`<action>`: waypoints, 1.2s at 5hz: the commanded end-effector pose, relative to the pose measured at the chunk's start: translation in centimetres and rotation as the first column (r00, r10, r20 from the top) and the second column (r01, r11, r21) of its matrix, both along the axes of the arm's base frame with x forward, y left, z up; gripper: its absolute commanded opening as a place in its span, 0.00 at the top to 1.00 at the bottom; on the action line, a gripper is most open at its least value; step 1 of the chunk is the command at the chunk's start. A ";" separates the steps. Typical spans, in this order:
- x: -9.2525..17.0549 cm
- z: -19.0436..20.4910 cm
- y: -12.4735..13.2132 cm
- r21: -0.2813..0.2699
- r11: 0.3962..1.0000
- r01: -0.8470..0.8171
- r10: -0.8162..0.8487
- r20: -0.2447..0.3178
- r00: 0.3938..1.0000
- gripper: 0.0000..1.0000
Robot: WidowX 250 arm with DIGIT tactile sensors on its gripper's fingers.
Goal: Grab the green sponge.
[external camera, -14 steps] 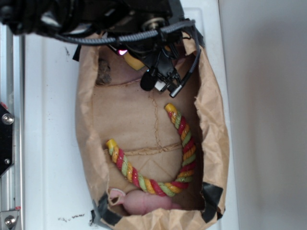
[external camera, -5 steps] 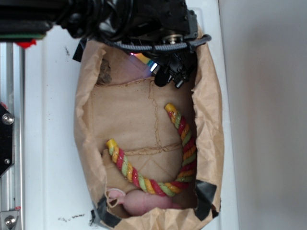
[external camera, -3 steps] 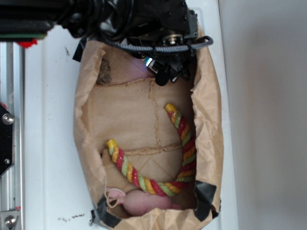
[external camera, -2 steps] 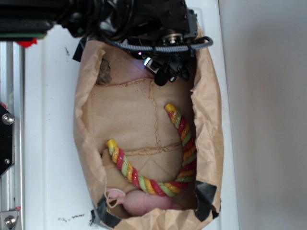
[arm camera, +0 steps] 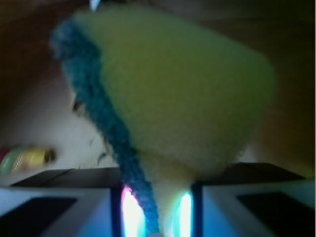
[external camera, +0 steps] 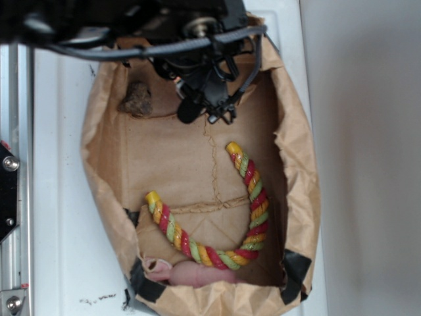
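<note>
Green sponge (arm camera: 182, 94): soft foam wedge, yellow-green on its broad face, with a dark blue-green scouring layer along one edge (wrist view, blurred). Narrow end pinched between the gripper (arm camera: 157, 207) fingers; wide end flares out beyond the fingertips. Hidden in the exterior view.

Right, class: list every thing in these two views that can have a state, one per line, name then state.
Yellow foam sponge with blue scrub edge: pinched at its narrow end, held.
Black robot gripper: shut on the sponge.
Brown paper bag: open, standing upright.
Red-yellow-green twisted rope: lying curved in the bag.
Brown lumpy rock-like piece: resting in the bag's corner.
</note>
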State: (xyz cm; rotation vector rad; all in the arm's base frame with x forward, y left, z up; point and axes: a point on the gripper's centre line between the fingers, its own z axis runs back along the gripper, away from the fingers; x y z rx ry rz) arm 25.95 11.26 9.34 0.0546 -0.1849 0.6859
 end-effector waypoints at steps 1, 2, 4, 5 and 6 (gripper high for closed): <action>-1.0 4.4 0.5 0.026 0.990 0.137 -0.139 0.087 0.986 1.00; -0.7 4.9 -0.9 0.032 0.972 0.234 -0.235 0.052 0.970 1.00; 0.4 5.7 -4.5 0.038 0.901 0.433 -0.433 0.008 0.901 1.00; -0.1 5.8 -7.7 0.004 0.835 0.550 -0.550 0.000 0.835 1.00; -0.5 7.0 -10.0 -0.003 0.793 0.609 -0.609 0.029 0.793 1.00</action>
